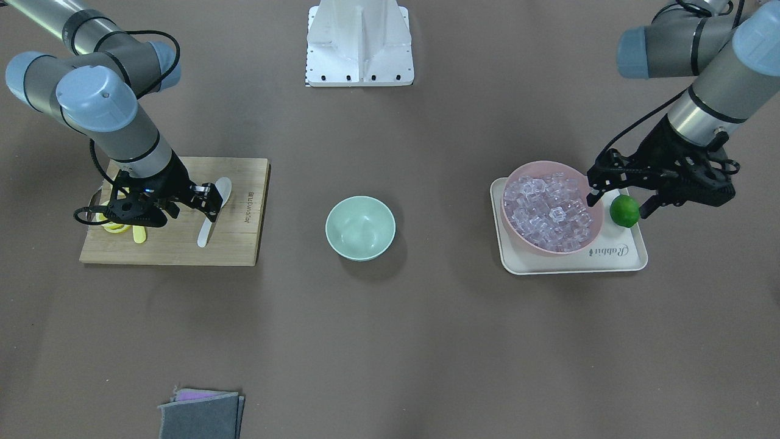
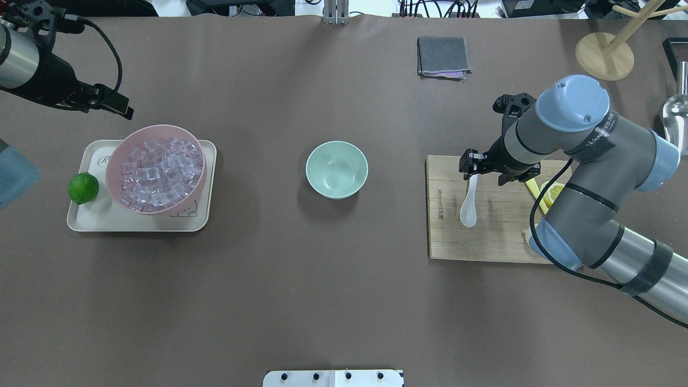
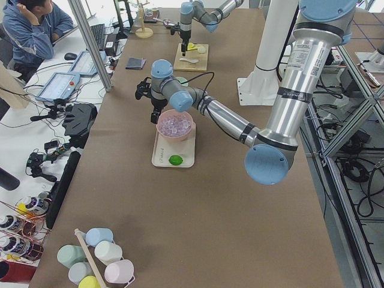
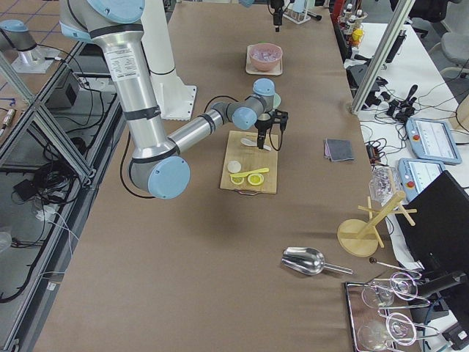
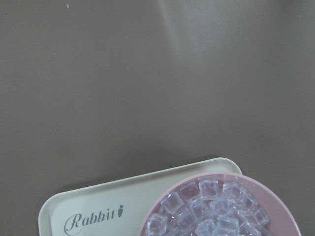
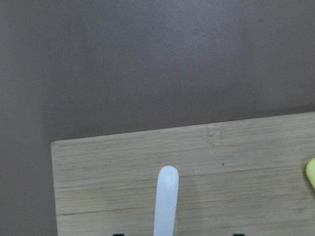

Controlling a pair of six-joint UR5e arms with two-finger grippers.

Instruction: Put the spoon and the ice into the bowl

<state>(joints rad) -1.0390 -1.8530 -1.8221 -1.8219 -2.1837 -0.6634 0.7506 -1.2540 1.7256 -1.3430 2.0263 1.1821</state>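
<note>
We see the right gripper [image 1: 196,210] spread wide, its fingers either side of the handle of the spoon [image 2: 469,207], which lies flat on the wooden board [image 2: 484,242]. The left gripper [image 1: 618,207] hangs unclenched beside the pink bowl [image 2: 115,161] heaped with ice [image 2: 158,172]. The mint-green bowl [image 2: 337,169] stands between them, well apart from both.

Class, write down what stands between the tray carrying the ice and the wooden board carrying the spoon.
Only the mint-green bowl, empty, touching neither the tray nor the board. The overhead view shows it.
</note>
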